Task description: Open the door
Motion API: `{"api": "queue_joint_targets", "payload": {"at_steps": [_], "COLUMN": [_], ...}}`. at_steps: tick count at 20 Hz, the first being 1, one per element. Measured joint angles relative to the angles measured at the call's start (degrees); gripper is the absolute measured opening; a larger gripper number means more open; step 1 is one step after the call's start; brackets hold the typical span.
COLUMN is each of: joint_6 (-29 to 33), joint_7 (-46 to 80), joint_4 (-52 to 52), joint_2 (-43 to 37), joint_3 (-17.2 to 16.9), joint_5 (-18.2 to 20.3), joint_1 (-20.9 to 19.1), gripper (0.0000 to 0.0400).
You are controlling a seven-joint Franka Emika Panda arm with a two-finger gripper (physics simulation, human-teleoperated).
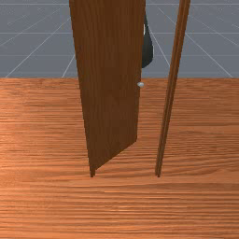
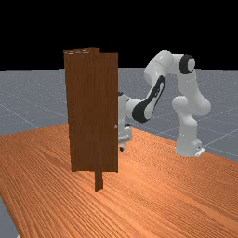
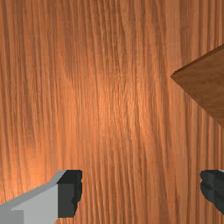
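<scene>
Far view, L to R: door (image 2: 93, 111) ajar, long axis vert.; knob (image 2: 115, 126) by its R edge; jaws just R of that, spread, nothing btwn. Next prob.: swing free edge twd front view's L.

Table (image 1: 46, 205) and floor (image 1: 37, 44).
Orange-brown grain is seen on the table; the grey floor is crossed by pale lines.
</scene>
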Motion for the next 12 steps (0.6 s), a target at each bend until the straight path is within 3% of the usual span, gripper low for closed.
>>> {"api": "queue_joint_targets", "payload": {"at_steps": [1, 2, 4, 6, 8, 10, 11, 12], "joint_6": [0.0, 0.0, 0.0, -0.1, -1.6, -1.0, 0.3, -4.0], "joint_7": [0.0, 0.0, 0.0, 1.0, 5.9, 8.9, 9.2, 2.1], "joint_4": [0.0, 0.0, 0.0, 0.0, 0.4, -2.9, -6.6, -7.4], "joint_2": [0.0, 0.0, 0.0, 0.0, -0.3, -2.6, -5.0, -6.3], "joint_3": [0.0, 0.0, 0.0, -0.4, -2.6, -3.4, -3.1, -1.0], "joint_5": [0.0, 0.0, 0.0, -1.1, -6.9, -10.2, -10.6, -3.0], "joint_1": [0.0, 0.0, 0.0, 0.5, 2.9, 4.0, 3.8, 1.3], "gripper": [0.0243, 0.0148, 0.0054, 0.002, 0.0007, 0.0003, 0.0002, 0.0001]}}
